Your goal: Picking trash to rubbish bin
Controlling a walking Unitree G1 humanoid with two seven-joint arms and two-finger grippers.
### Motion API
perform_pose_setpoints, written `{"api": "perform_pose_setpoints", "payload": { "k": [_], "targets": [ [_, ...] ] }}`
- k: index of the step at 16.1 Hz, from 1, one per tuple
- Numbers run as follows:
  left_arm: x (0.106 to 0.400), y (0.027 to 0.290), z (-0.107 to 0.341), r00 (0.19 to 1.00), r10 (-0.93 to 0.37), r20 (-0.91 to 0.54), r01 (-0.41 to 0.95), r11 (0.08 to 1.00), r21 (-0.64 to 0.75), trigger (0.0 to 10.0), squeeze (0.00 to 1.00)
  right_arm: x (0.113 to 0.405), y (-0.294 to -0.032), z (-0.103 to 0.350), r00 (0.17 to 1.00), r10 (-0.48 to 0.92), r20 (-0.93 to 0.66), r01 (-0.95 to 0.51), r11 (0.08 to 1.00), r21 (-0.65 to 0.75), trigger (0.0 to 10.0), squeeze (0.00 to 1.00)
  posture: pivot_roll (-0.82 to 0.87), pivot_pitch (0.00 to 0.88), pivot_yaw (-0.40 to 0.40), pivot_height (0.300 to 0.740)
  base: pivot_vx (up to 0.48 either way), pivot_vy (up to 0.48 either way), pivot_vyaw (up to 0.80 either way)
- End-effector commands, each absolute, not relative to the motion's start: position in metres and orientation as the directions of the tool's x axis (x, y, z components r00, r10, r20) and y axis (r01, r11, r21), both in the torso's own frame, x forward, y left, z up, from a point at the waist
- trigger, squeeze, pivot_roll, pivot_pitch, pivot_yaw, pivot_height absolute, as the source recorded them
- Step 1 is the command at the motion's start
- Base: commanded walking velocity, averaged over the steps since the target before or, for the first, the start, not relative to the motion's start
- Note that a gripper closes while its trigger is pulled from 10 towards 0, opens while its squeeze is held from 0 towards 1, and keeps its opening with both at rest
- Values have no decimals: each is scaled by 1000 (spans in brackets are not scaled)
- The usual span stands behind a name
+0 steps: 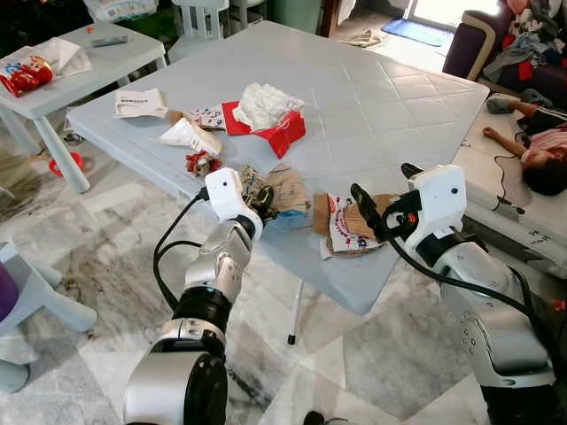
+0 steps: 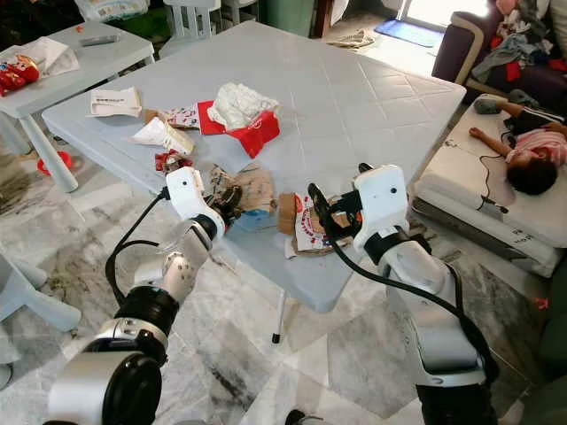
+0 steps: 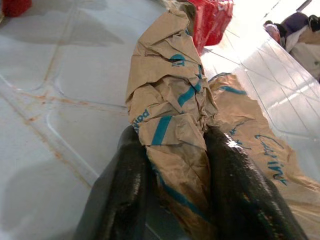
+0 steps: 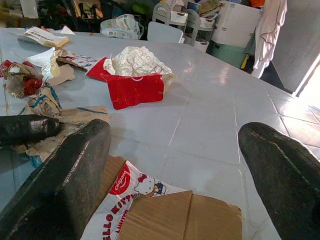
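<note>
We see a large pale table [image 1: 372, 115] set corner-on to the robot, its near corner at 6 o'clock in the head views. A smaller white table [image 1: 106, 71] stands at 10 o'clock, and a person [image 1: 540, 146] lies on a mattress at 3 o'clock.

The only container on the large table is a red carton [image 1: 282, 133], open and holding crumpled white paper [image 1: 264, 102]; it sits near the table's middle-left. At 10 o'clock from it lie a white wrapper [image 1: 190, 135] and a folded leaflet [image 1: 140, 103]; a small red-and-foil scrap [image 1: 202, 164] lies just beyond the left gripper.

The crumpled brown paper bag [image 3: 172, 125], printed with blue lettering, lies near the table's near-left edge. In the left wrist view its long axis runs away from the fingers toward the red carton. The left gripper [image 1: 257, 202] is clamped on the bag's near end, one black finger on each side. The left arm reaches up and forward from 7 o'clock, wrist at the table edge.

A flattened cardboard piece with a Hello Kitty wrapper [image 4: 142, 192] lies at the near edge, just right of the bag. The right gripper [image 1: 376, 212] hangs over it with fingers spread wide, holding nothing; the right arm rises from 5 o'clock, elbow bent, wrist turned inward
</note>
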State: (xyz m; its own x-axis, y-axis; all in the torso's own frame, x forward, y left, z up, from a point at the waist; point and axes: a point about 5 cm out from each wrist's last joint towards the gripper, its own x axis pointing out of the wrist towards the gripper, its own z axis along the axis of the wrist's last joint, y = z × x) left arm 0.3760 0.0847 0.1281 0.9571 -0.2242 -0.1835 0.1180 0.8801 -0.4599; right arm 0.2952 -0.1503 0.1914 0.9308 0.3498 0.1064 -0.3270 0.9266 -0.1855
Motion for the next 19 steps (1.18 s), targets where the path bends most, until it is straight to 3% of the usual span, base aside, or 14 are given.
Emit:
{"api": "perform_pose_setpoints", "payload": {
  "k": [1, 7, 14, 17, 19],
  "targets": [
    [370, 75, 120, 946, -243, -213, 129, 889, -439, 0, 0, 295, -149, 194, 926, 359, 115, -334, 923, -191, 10000, 0, 1, 121, -49, 740, 0, 0, 0],
    [367, 78, 131, 966, -219, -136, 145, 898, -415, 0, 0, 295, -147, 192, 922, 374, 102, -351, 916, -193, 10000, 0, 2, 121, -51, 740, 0, 0, 0],
    [341, 68, 144, 955, -293, 37, 289, 901, -324, 0, 0, 290, -140, 152, 883, 451, -127, -467, 867, -172, 10000, 0, 25, 111, -59, 740, 0, 0, 0],
    [319, 77, 146, 952, -295, 88, 307, 917, -255, 0, 0, 288, -134, 149, 862, 487, -142, -505, 849, -157, 10000, 0, 36, 117, -57, 740, 0, 0, 0],
    [306, 95, 140, 968, -243, 66, 251, 939, -233, 0, 0, 289, -130, 146, 860, 492, -138, -510, 844, -168, 10000, 0, 50, 122, -57, 740, 0, 0, 0]
  ]
}}
